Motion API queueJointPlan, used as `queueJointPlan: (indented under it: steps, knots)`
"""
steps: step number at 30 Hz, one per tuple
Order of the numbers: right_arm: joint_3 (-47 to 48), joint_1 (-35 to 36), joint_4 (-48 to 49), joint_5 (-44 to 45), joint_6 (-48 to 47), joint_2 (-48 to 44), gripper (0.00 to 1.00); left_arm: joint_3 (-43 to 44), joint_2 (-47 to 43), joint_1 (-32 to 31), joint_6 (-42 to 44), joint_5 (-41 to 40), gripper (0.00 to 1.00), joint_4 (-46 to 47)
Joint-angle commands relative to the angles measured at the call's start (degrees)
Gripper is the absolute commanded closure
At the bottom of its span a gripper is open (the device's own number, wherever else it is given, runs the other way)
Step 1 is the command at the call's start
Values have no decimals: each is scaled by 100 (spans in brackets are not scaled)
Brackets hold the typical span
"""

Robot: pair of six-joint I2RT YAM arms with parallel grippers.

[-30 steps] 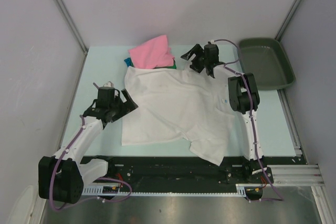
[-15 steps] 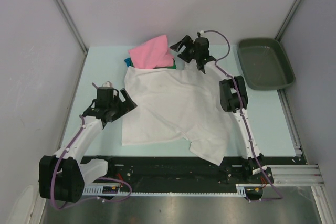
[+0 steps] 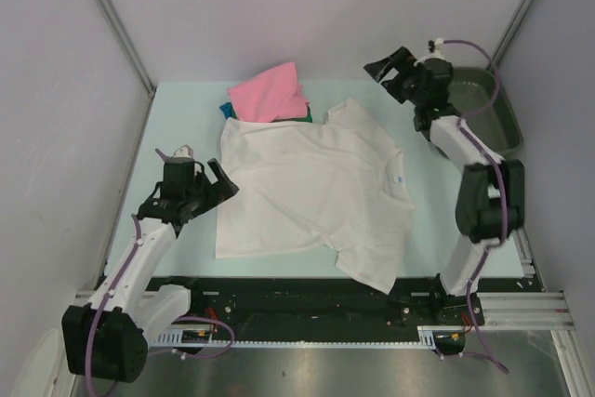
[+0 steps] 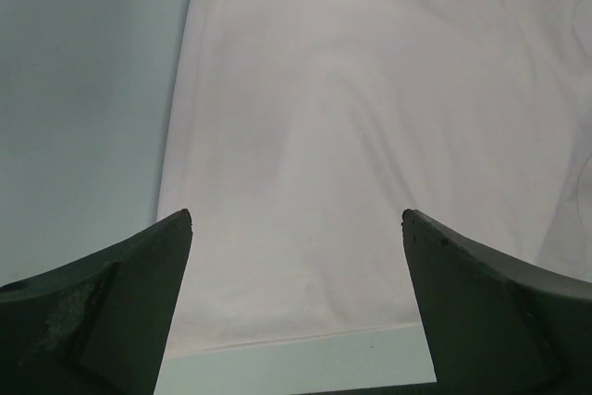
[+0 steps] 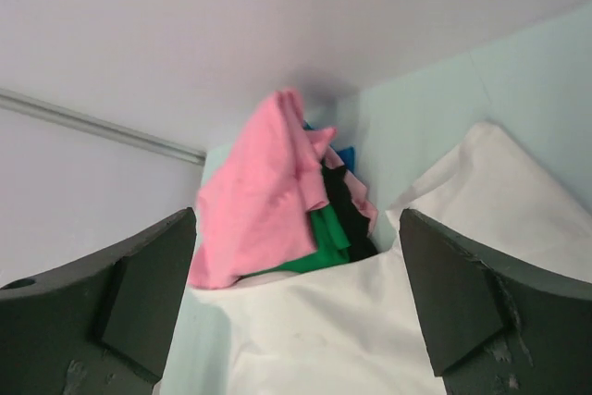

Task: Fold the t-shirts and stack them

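Note:
A large white t-shirt lies spread flat mid-table, one sleeve pointing to the back. Behind it a pink t-shirt tops a small pile. In the right wrist view that pile shows pink, green, black and teal-blue cloth. My left gripper is open at the white shirt's left edge, low over its hem. My right gripper hangs open and empty above the table's back right, facing the pile.
A dark grey-green tray stands at the back right, partly behind my right arm. Grey walls close the table on the left, back and right. Bare pale table lies right of the white shirt.
My right gripper has lifted off the white shirt's back sleeve and swung right toward the tray, jaws a little wider. The sleeve now lies flat. The left arm has barely shifted.

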Motion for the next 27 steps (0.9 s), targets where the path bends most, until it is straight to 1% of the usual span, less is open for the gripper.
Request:
queueJointPlan:
  steps: [1,2,3,4,6,7,8,9,10,12,13,14,15,16,17,18,19,21,25,27]
  knots:
    - [-932,126,-1132,662,-1213,-2149,5,318,-345,4,119,-7,0,-710]
    - [-1160,152,-1425,777,-1285,-2439,5,309,-458,-13,119,72,0,-747]
    - [-1519,196,-1636,996,-1382,-3043,5,257,-529,-48,92,169,0,-791]
    - [-1679,353,-2256,1215,-1609,-3301,4,230,-591,-92,23,170,0,-896]
    - [-1908,582,-2849,1646,-1743,-4029,4,125,-837,-258,-22,47,0,-975]
    - [-2170,740,-3321,1970,-1769,-4277,4,90,-916,-321,-100,-58,0,-1045]
    - [-2260,829,-3587,2113,-1752,-4471,4,46,-1047,-373,-162,-68,0,-1072]
    - [-2356,890,-3833,2349,-1682,-4664,4,-50,-1109,-470,-224,11,0,-1073]
    - [-2575,952,-4219,2395,-1594,-5084,5,-104,-1145,-523,-416,125,0,-1055]
    - [-2822,1154,-4441,2387,-1313,-5490,5,-366,-1250,-794,-715,99,1,-1064]
    - [-3041,1276,-4616,2413,-1251,-5814,6,-481,-1285,-900,-1038,73,3,-1020]
    - [-3121,1408,-4705,2465,-1190,-5957,6,-604,-1373,-1023,-1259,-136,3,-1020]
    - [-3192,1723,-4784,2605,-1094,-6071,7,-840,-1408,-1216,-1453,-242,4,-1020]
    - [-3262,1883,-4942,2719,-1058,-6159,7,-947,-1452,-1287,-1768,-270,4,-1037]
    - [-3367,2032,-5030,2860,-988,-6308,7,-1035,-1522,-1331,-1928,-661,4,-1072]
    - [-3429,2321,-5092,3061,-909,-6370,7,-1210,-1558,-1384,-2077,-778,4,-1116]
    - [-3491,2437,-5110,3098,-891,-6432,7,-1272,-1576,-1393,-2331,-910,6,-1247]
    - [-3640,2717,-5101,3203,-794,-6511,7,-1404,-1532,-1402,-2526,-1147,10,-1380]
    - [-3842,3017,-4873,3186,-759,-6529,7,-1379,-1462,-1420,-2948,-1579,19,-1880]
    - [-3974,3070,-4672,3064,-750,-6459,7,-1335,-1462,-1429,-3028,-1702,21,-2030]
